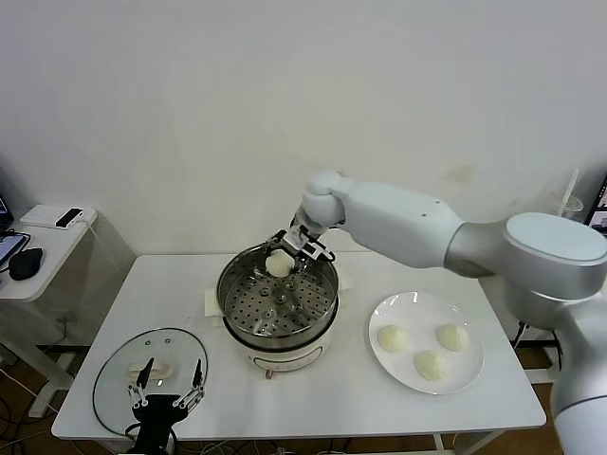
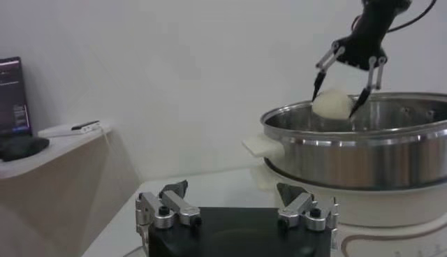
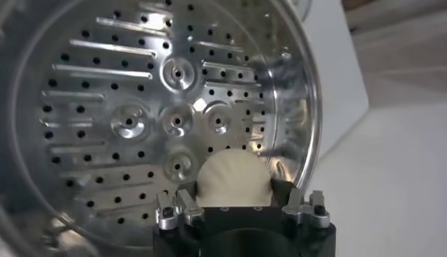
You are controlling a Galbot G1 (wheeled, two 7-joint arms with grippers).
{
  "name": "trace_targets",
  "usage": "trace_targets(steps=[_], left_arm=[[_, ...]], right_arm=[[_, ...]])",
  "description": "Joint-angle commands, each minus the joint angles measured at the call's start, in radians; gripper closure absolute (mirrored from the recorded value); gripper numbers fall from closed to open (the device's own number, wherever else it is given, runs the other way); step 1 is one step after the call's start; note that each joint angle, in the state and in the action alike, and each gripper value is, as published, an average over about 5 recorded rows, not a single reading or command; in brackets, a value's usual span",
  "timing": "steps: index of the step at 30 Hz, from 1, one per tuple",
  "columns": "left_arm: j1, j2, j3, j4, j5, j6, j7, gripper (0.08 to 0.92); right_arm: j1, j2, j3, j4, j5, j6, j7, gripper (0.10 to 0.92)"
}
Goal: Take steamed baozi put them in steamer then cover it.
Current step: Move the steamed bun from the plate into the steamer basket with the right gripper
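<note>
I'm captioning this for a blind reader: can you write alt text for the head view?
The right tool holds a baozi over the far rim of the empty steamer. Three baozi wait on a white plate to its right; the left tool hovers open over the glass cover.

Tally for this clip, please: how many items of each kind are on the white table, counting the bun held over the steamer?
Round cream-white dough buns: 4
Shiny stainless-steel steamer basket on cream cooker base: 1
Clear glass lid, cream handle: 1
Flat white plate: 1
Total: 7
</note>
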Motion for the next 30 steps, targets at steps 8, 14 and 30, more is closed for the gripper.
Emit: trace_targets(steps=[8, 14, 30], left_arm=[[-0.001, 0.0, 0.0, -0.008, -0.002, 0.0, 0.0, 0.177], [0.002, -0.001, 0.0, -0.015, -0.002, 0.0, 0.0, 0.177], [0.018, 0.0, 0.005, -0.041, 0.004, 0.001, 0.002, 0.177]], right_arm=[[-0.036, 0.081, -0.007, -0.138, -0.15, 0.138, 0.037, 0.347], [-0.047, 0.101, 0.006, -0.185, -0.173, 0.157, 0.029, 0.311], [0.152, -0.126, -0.023, 0.181, 0.301, -0.25, -0.143, 0.203]])
